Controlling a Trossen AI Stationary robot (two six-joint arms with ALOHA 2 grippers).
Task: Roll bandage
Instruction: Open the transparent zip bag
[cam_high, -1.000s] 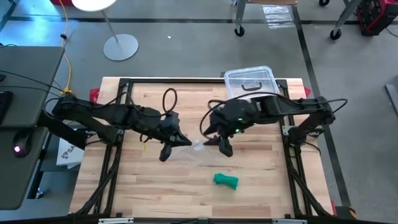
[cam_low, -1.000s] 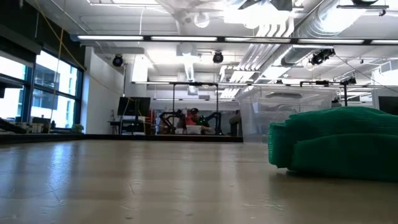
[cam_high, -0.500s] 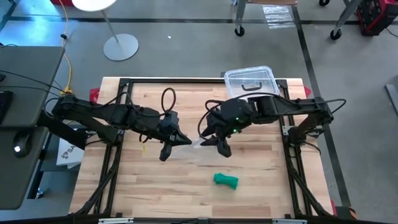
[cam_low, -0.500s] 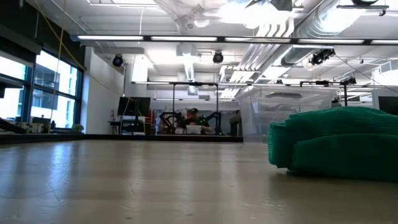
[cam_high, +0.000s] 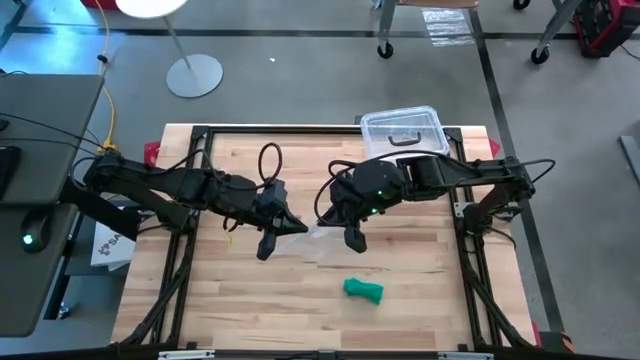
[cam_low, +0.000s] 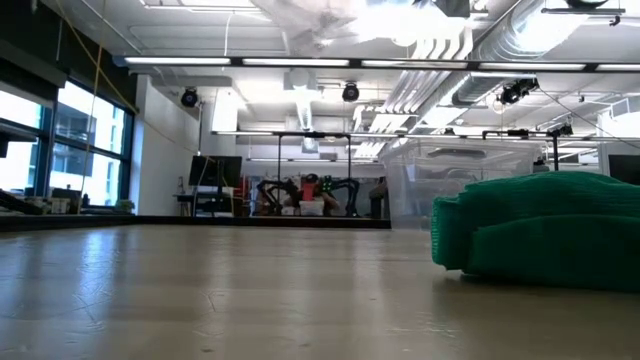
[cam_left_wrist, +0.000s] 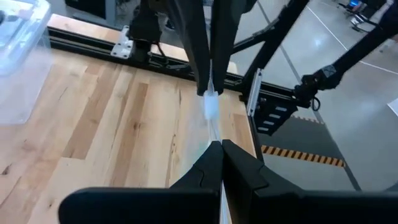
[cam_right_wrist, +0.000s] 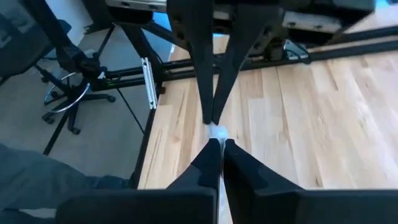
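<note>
While wrist views show both hands clenched on clear plastic (cam_left_wrist: 210, 106), bandage (cam_high: 363, 290) lies apart.

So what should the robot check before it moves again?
1. Left gripper shut on the clear plastic bag: ok.
2. Right gripper shut on the same bag: ok.
3. Bag up off the table: ok, it hangs between both grippers.
4. Green bandage rolled: ok, it lies as a small roll near the front edge.
5. Bandage inside the bag: not ok, it is still outside.
6. Bag mouth open: cannot tell.
</note>
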